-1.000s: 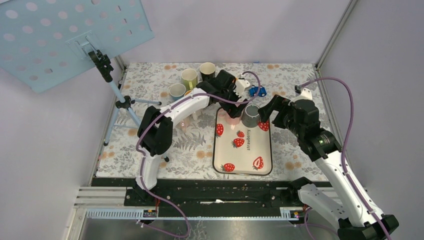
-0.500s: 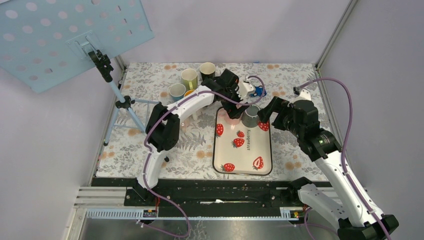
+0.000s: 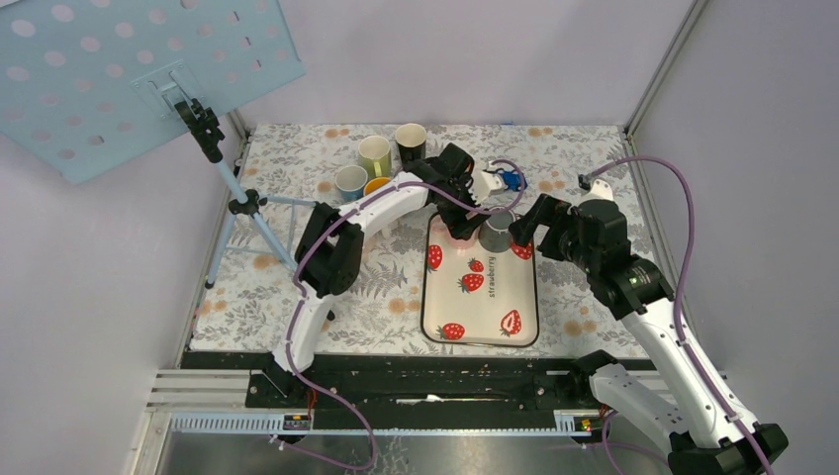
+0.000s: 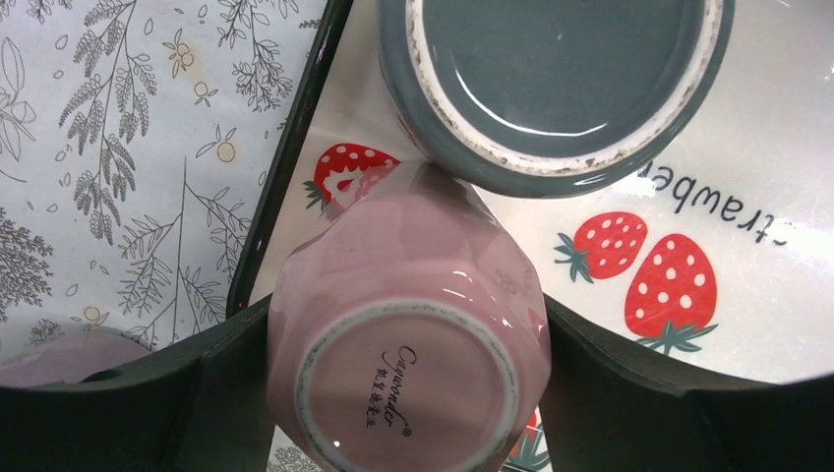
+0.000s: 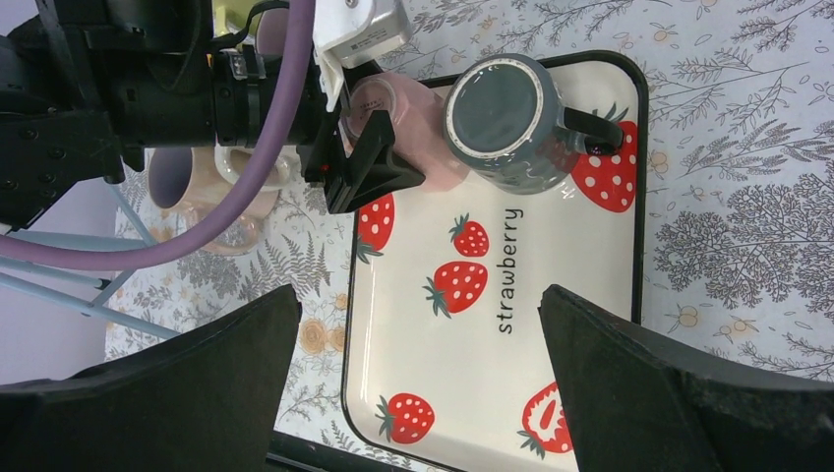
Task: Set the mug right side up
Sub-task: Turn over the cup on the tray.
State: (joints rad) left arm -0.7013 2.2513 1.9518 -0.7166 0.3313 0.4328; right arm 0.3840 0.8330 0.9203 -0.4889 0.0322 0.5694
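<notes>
Left arm: the elbow had shifted slightly right, still over the left side of the floral-covered bench. The forearm had stretched farther over the far-left corner of the white strawberry-print tray. Right arm had barely shifted.

Left hand had narrowed from its full spread. Its dark fingers now pressed both flanks of the upside-down pink ceramic mug, with no gap visible on either side.

Reading: reach finished, grasp being taken. The lift and the flip were not yet done.

The pink mug stood base-up in the tray's far-left corner. It sat hard against the inverted grey ceramic mug, seemingly touching it; the grey one lay toward the tray's far-right corner.

Pose, left arm: long and low. The upper link rose from the near edge, the forearm ran toward the far edge, and the wrist bent down over the pink mug.

Right hand hung spread wide and empty by the tray's far-right corner, just beside the grey mug.
</notes>
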